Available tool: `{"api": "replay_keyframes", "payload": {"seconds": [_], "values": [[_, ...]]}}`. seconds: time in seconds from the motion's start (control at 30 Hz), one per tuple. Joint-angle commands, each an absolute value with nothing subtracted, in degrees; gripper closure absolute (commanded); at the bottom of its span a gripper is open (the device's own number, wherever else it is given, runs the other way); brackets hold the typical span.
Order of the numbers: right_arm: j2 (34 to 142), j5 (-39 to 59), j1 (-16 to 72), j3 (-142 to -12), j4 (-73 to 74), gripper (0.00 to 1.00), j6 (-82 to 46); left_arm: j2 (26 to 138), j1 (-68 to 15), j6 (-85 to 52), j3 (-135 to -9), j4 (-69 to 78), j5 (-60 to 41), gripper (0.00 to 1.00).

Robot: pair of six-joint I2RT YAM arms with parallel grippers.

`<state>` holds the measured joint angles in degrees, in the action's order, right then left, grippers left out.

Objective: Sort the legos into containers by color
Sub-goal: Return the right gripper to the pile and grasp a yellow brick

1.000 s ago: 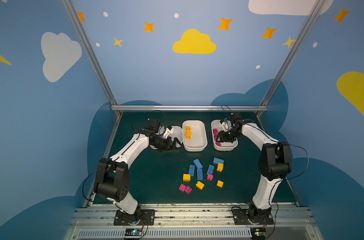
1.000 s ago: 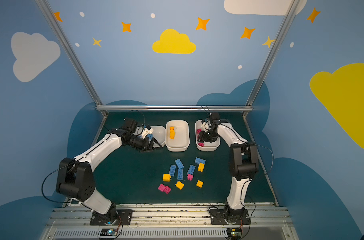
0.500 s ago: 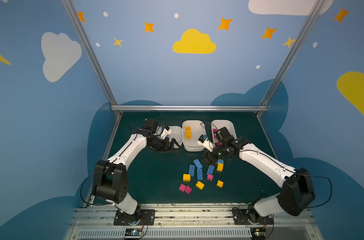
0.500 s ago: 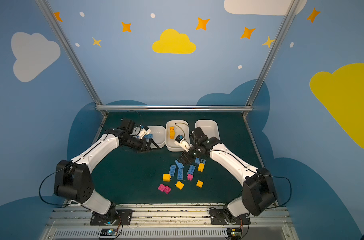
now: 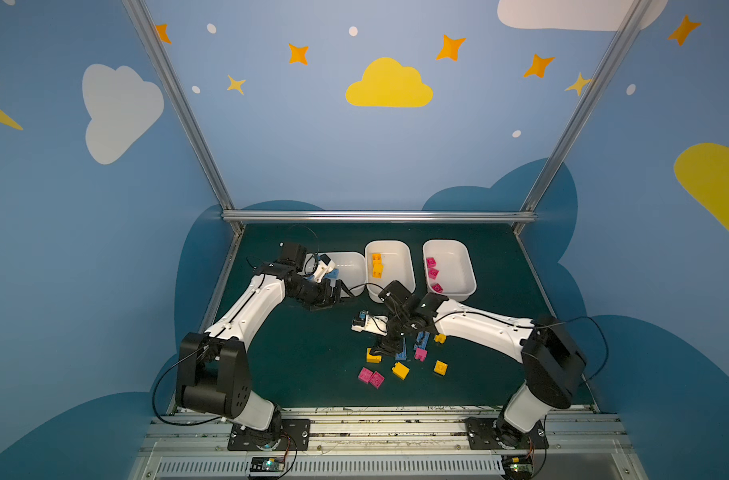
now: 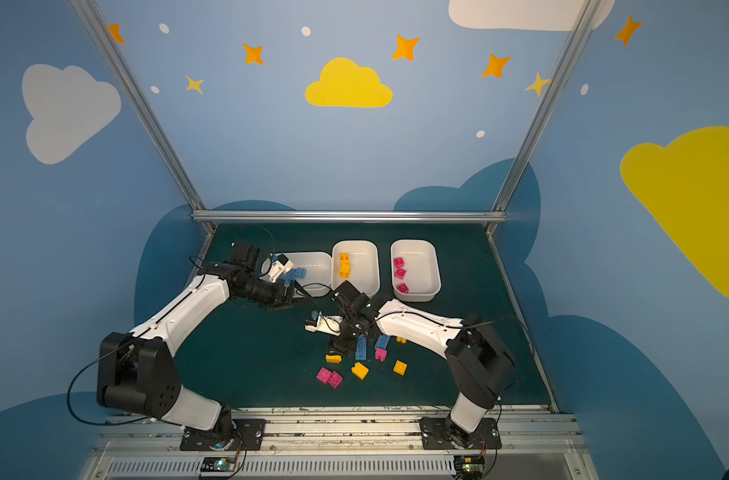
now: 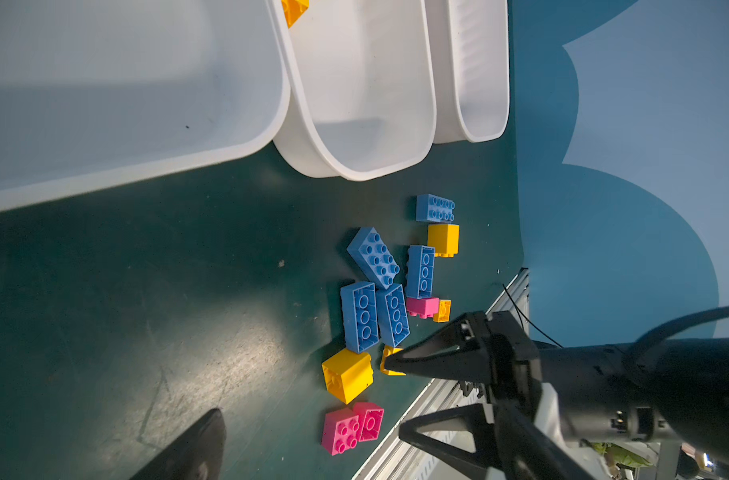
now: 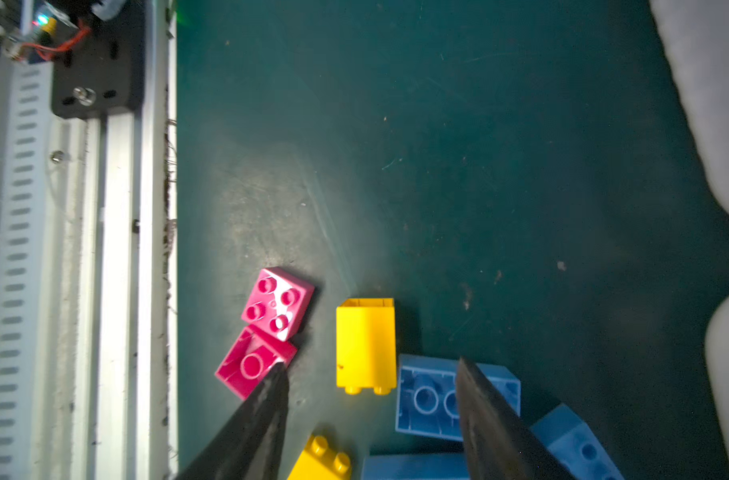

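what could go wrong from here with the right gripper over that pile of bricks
1. The right gripper is open astride a yellow brick, but one finger hangs over a blue brick close beside it. Closing may pinch both colours or skew the grip.
2. Its other finger is at the edge of an upside-down magenta brick, which may get shoved towards the rail.
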<state>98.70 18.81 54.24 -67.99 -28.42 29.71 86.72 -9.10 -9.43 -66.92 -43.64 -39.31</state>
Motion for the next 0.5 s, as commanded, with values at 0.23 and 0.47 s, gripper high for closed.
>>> {"api": "replay_keyframes", "payload": {"seconds": [0.23,0.47], "values": [[106.00,13.72,56.51,-71.06,-30.24,0.39,32.96,84.02,-8.26,-10.82,-64.44,-42.07,-40.50,0.00],[108.25,9.98,57.65,-71.02,-30.94,0.43,33.09,84.48,-8.22,-11.47,-64.25,-41.65,-40.70,0.01]]}}
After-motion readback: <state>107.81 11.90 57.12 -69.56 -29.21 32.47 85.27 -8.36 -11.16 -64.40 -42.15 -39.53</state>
